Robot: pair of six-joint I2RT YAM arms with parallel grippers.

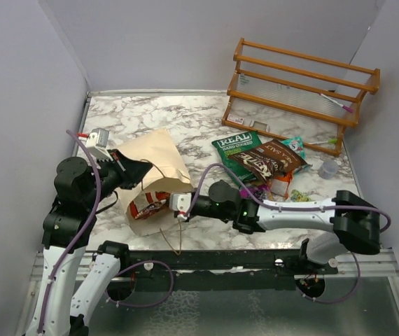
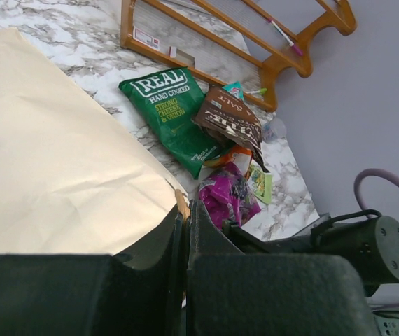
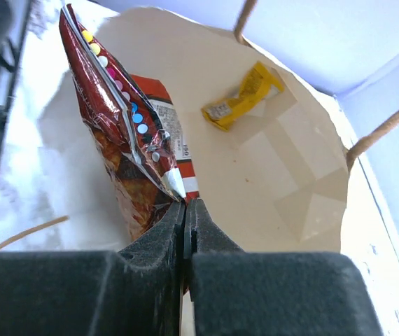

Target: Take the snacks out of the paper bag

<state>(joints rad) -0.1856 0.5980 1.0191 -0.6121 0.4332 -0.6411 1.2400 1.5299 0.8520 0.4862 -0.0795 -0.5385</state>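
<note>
The paper bag (image 1: 159, 162) lies on its side at the left, mouth towards the near edge. My left gripper (image 1: 128, 172) is shut on one of its cord handles. My right gripper (image 1: 176, 206) is at the mouth, shut on a corner of a red snack packet (image 3: 126, 133), which shows half out of the bag in the top view (image 1: 145, 206). A yellow packet (image 3: 245, 94) lies deeper inside the bag (image 3: 283, 168). On the table lie the green bag (image 1: 238, 147), a dark brown packet (image 1: 266, 159), a magenta one (image 1: 259, 189), an orange one (image 1: 280, 183) and a light-green one (image 1: 299, 195).
An orange wooden rack (image 1: 301, 87) stands at the back right. A clear plastic cup (image 1: 328, 169) sits to the right of the packets, and a teal packet (image 1: 294, 145) lies behind them. The bag's free brown cord handle trails towards the near edge.
</note>
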